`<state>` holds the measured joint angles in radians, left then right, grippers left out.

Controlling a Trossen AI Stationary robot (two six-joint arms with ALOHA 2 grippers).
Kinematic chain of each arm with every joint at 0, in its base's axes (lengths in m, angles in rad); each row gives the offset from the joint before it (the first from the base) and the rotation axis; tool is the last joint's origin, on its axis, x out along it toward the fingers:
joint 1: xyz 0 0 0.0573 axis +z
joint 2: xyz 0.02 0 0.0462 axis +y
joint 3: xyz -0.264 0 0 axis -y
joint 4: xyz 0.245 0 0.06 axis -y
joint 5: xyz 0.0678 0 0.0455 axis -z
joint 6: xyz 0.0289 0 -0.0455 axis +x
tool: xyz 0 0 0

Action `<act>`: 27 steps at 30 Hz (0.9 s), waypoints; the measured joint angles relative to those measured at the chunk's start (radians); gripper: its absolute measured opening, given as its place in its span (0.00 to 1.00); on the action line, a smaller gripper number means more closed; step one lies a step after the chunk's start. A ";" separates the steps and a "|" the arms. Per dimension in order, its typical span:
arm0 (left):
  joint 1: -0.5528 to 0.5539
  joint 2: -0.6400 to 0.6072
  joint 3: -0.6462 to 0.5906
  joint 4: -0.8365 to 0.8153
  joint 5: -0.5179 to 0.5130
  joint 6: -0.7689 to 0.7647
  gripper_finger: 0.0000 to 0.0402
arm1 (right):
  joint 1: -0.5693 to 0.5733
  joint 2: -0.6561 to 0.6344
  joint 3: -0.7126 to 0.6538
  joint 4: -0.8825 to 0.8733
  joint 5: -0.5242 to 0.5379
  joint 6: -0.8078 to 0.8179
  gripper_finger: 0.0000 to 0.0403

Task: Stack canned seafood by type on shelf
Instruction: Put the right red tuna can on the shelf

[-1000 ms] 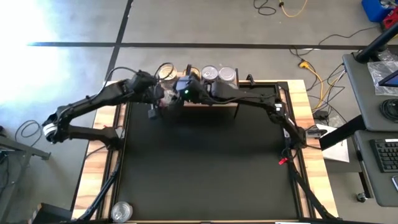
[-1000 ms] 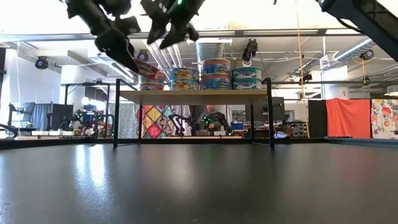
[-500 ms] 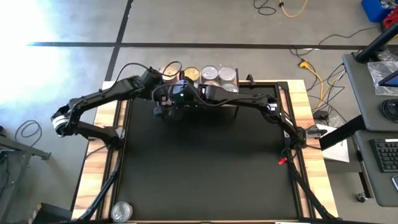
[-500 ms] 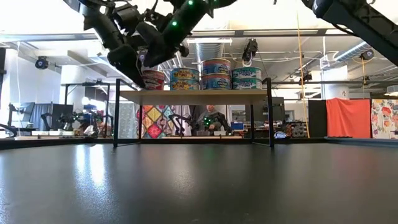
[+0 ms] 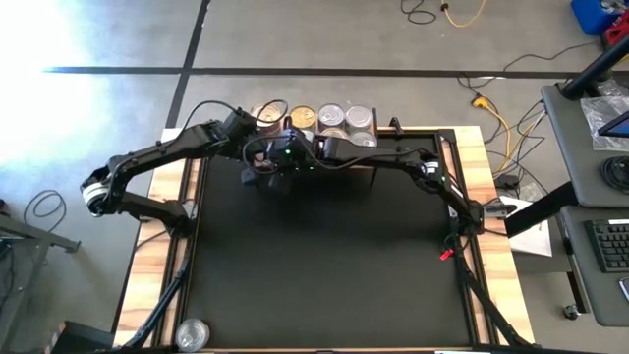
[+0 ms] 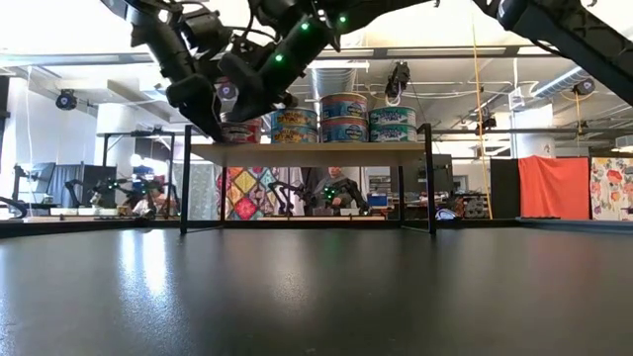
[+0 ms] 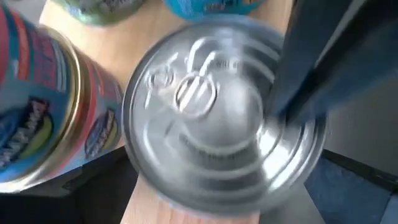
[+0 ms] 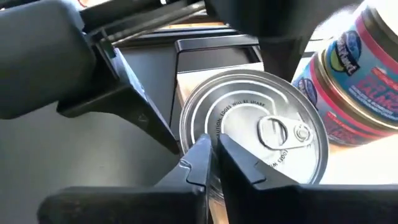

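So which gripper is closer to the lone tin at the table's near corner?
Left, narrowly. Both the left gripper and right gripper hover at the shelf, far from that lone tin.

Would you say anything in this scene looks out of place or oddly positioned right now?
Yes, one silver-lidded can sits alone at the table's near left corner, far from the shelf where the other cans are stacked. On the shelf's left end, a silver-lidded can sits near the board's edge.
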<state>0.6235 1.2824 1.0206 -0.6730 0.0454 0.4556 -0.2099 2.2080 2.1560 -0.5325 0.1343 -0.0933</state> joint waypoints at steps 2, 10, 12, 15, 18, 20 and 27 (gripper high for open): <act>0.000 -0.003 0.000 -0.008 -0.003 0.001 0.99 | -0.002 -0.001 -0.007 -0.001 0.009 0.015 0.04; 0.000 -0.012 0.000 -0.009 -0.081 0.018 1.00 | -0.002 -0.001 -0.012 0.021 0.053 0.041 0.03; 0.001 -0.022 0.000 -0.015 -0.098 0.018 1.00 | -0.002 -0.001 -0.014 0.045 0.067 0.042 0.03; 0.000 -0.048 0.005 -0.047 -0.116 -0.007 1.00 | -0.002 0.003 -0.015 0.080 0.077 0.041 0.03; -0.002 -0.091 0.023 -0.085 -0.117 -0.065 1.00 | -0.003 0.003 -0.014 0.095 0.077 0.041 0.03; -0.011 -0.130 0.026 -0.106 -0.103 -0.115 1.00 | -0.003 0.003 -0.007 0.097 0.078 0.041 0.03; -0.110 -0.316 0.007 -0.113 0.018 -0.331 0.99 | 0.013 -0.036 0.066 0.111 0.079 0.048 0.03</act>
<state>0.5132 0.9660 1.0280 -0.7864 0.0637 0.1248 -0.1965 2.1715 2.2216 -0.4211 0.2136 -0.0452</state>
